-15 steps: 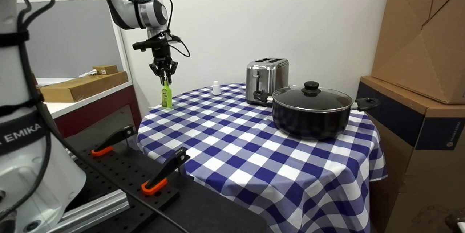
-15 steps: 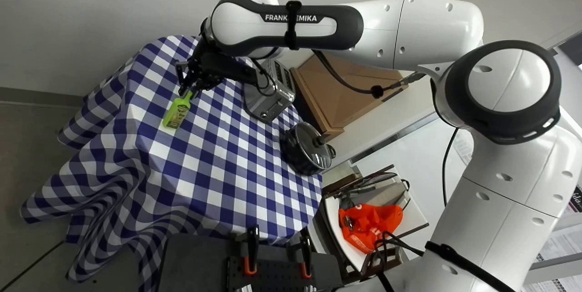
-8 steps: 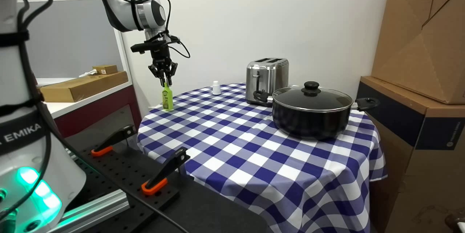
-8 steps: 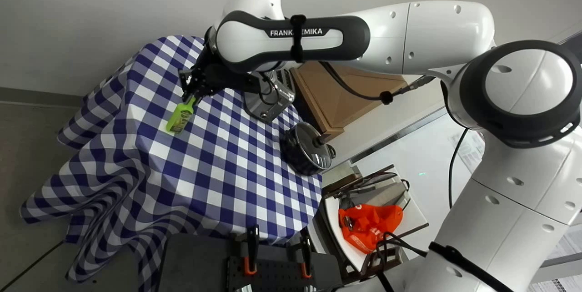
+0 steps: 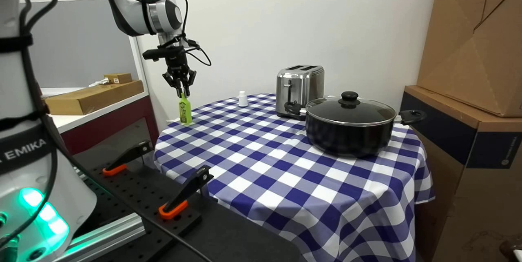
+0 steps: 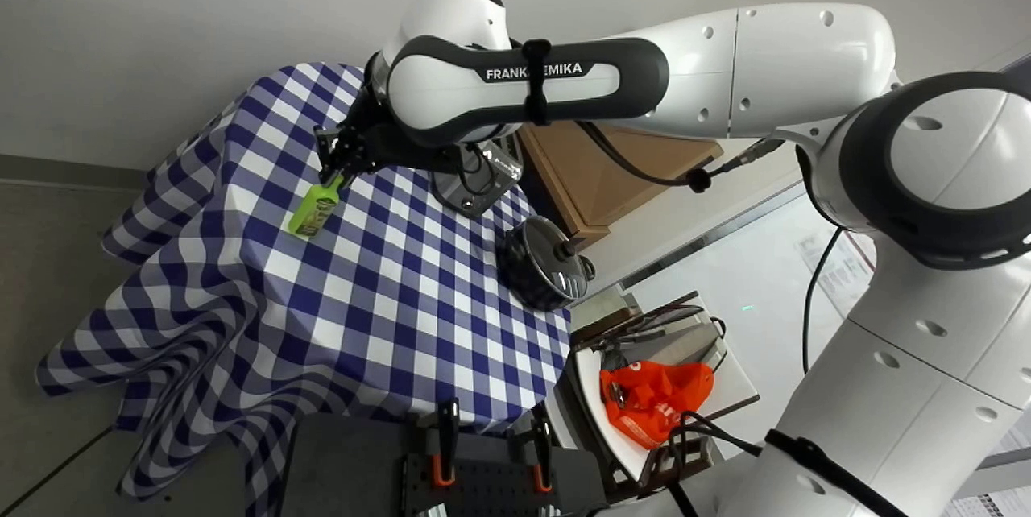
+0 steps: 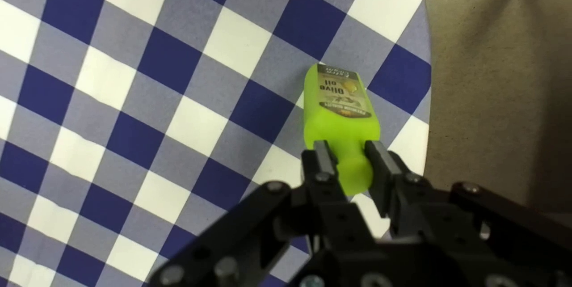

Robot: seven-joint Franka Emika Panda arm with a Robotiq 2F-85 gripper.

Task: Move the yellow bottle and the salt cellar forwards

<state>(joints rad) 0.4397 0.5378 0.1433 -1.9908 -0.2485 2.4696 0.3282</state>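
Note:
The yellow bottle [image 5: 185,112] is slim, yellow-green and upright at the table's edge in an exterior view. It also shows in an exterior view from above [image 6: 311,215] and in the wrist view [image 7: 342,128], with an olive oil label. My gripper [image 5: 183,93] comes from above, its fingers on both sides of the bottle's neck; it shows in the wrist view too [image 7: 348,148]. It is shut on the bottle. Whether the base touches the cloth I cannot tell. A small white container [image 5: 243,99], apparently the salt cellar, stands farther back; the arm hides it in the view from above.
A shiny metal toaster [image 5: 294,94] and a black lidded pot [image 5: 348,136] stand on the checkered table [image 5: 253,160]. Cardboard boxes [image 5: 473,49] stand beside the table. The table's edge runs close to the bottle. Two black clamps [image 5: 187,190] sit on the robot's base.
The gripper and yellow bottle have shifted slightly together, to the left in an exterior view. The white container, toaster and pot have not moved.

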